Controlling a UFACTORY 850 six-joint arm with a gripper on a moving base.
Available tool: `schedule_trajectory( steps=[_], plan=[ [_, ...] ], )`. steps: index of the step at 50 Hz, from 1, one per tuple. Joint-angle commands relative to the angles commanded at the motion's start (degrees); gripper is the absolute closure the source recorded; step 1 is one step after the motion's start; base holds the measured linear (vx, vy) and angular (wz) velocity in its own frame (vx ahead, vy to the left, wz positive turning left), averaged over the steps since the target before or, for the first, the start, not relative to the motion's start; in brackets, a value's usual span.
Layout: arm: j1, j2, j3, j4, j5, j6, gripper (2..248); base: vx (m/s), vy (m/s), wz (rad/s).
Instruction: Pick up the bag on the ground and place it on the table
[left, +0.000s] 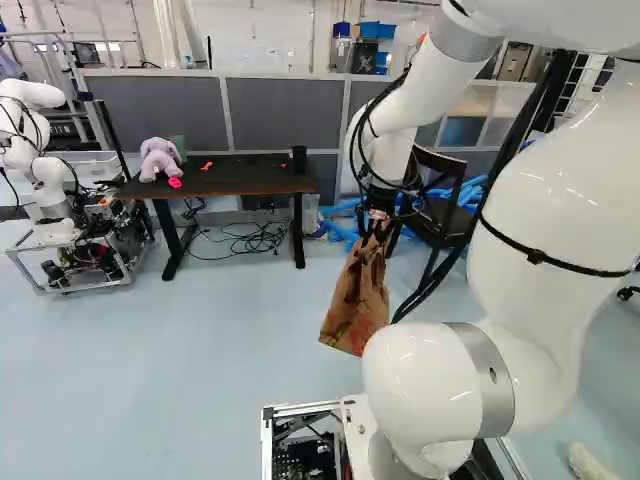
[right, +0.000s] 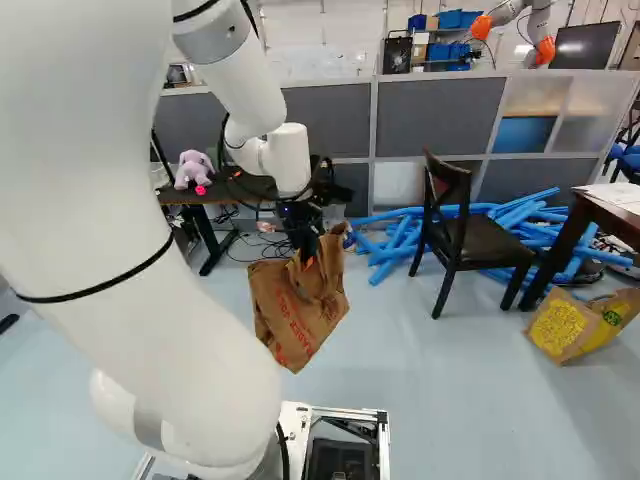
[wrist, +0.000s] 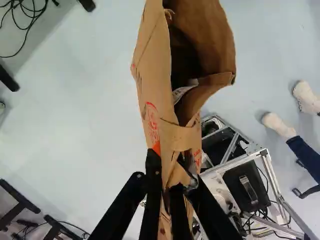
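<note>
Paper bag (left: 356, 300) below the gripper (wrist: 167, 172), table (left: 240, 178) ahead-left.
Left base view: the bag hangs under the fingers (wrist: 153, 172); the carry probably goes forward and left. Right base view: it slants beneath them. Wrist view: they pinch its upper paper, its open mouth just ahead of them.

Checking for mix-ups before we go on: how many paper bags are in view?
2. One brown paper bag hangs in the gripper; a yellow-printed paper bag lies on the floor at the right of the right base view. More may be hidden.
</note>
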Motion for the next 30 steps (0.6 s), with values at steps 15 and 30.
schedule_trajectory(
  steps=[15,30],
  plan=[
    [0.33,1.31,-2.07,1.18,-4.23,0.00,229,0.000,0.000,0.000],
    [0.63,2.36,-4.31,1.42,-5.38,0.00,229,0.000,0.000,0.000]
  ],
)
